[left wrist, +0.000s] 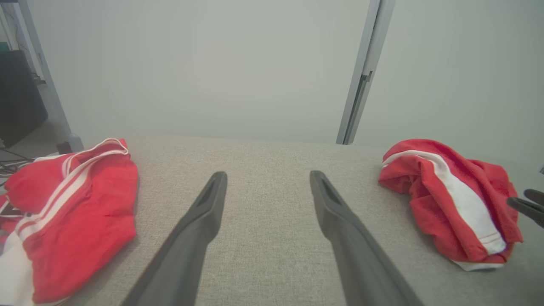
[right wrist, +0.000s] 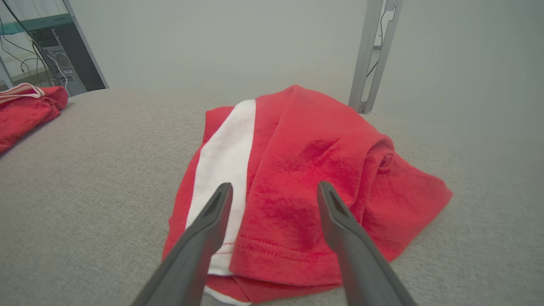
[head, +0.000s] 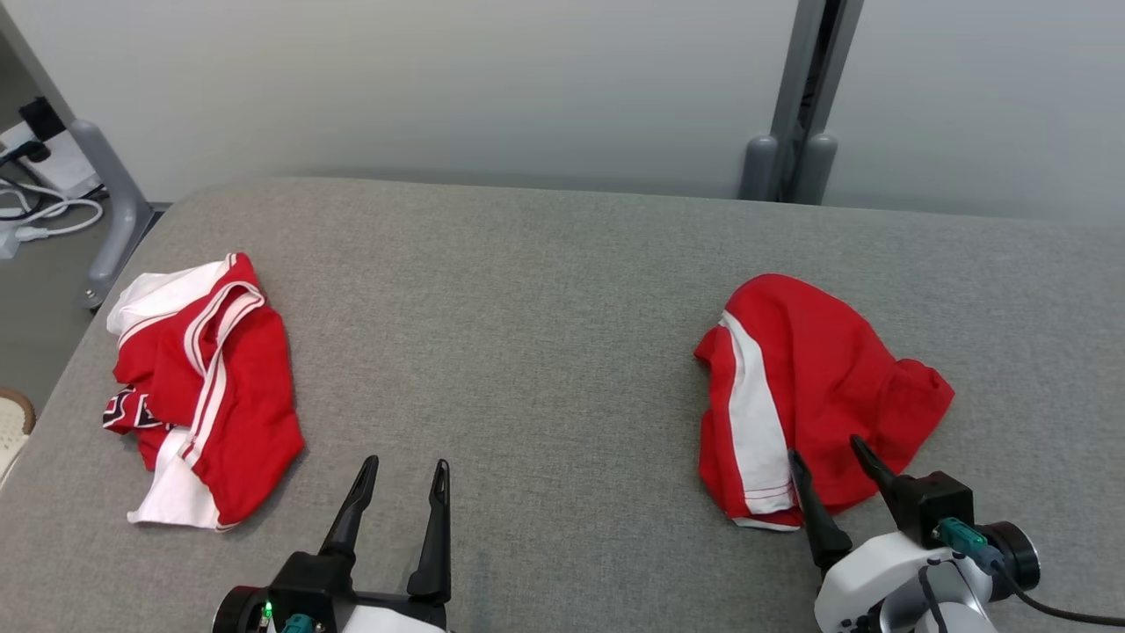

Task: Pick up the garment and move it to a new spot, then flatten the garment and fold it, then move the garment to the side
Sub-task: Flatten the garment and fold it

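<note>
Two crumpled red garments lie on the grey padded table (head: 562, 290). The one on the right (head: 809, 378) is red with one white stripe; it also shows in the left wrist view (left wrist: 450, 195) and the right wrist view (right wrist: 306, 178). My right gripper (head: 826, 453) is open, its fingers over this garment's near edge, with the cloth below and ahead of the tips (right wrist: 272, 187). The one on the left (head: 220, 387) is red with white stripes and a white panel (left wrist: 68, 204). My left gripper (head: 404, 466) is open over bare table right of it (left wrist: 267, 174), holding nothing.
A pale wall stands behind the table, with a grey post (head: 804, 97) at the back right. Off the table's left edge are a grey frame leg (head: 110, 202) and white cables (head: 44, 211) on the floor. Bare cloth surface spreads between the two garments.
</note>
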Available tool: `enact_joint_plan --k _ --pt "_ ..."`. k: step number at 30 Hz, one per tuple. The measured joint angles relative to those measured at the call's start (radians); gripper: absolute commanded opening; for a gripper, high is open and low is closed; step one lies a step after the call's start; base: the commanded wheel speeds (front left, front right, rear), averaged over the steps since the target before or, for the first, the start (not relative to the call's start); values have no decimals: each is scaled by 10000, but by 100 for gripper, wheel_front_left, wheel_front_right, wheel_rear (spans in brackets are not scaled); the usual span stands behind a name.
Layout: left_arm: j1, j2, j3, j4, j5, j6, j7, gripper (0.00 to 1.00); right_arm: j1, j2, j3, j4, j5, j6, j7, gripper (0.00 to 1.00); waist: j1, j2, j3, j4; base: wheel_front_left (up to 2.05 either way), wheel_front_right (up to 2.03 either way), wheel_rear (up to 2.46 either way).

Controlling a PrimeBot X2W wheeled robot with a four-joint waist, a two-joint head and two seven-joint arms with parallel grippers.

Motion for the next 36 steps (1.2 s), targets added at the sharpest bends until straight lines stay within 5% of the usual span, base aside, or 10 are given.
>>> enact_joint_plan --k 3,5,6,14,28,36 --pt "-59 0 -27 2 -13 2 0 100 -175 2 -245 464 -63 0 46 100 0 0 123 230 0 0 0" --pt "-107 -2 -46 6 -29 29 0 100 -280 8 -341 721 12 0 58 15 0 0 184 349 0 0 0" --pt "-132 -2 -58 6 -42 31 0 100 -312 6 -387 792 13 0 56 0 0 0 206 392 0 0 0" --pt "-155 -2 -67 21 -98 75 0 100 -558 -4 -353 1101 180 0 -46 0 0 0 181 465 0 0 0" --pt "-144 -4 -196 38 -261 151 0 100 -2445 10 3009 -1741 2182 0 15 0 0 0 -154 200 0 0 0" --pt "-76 -2 -272 4 -291 207 0 100 -3223 13 1998 -3292 4238 0 -13 0 0 0 -224 147 0 0 0"
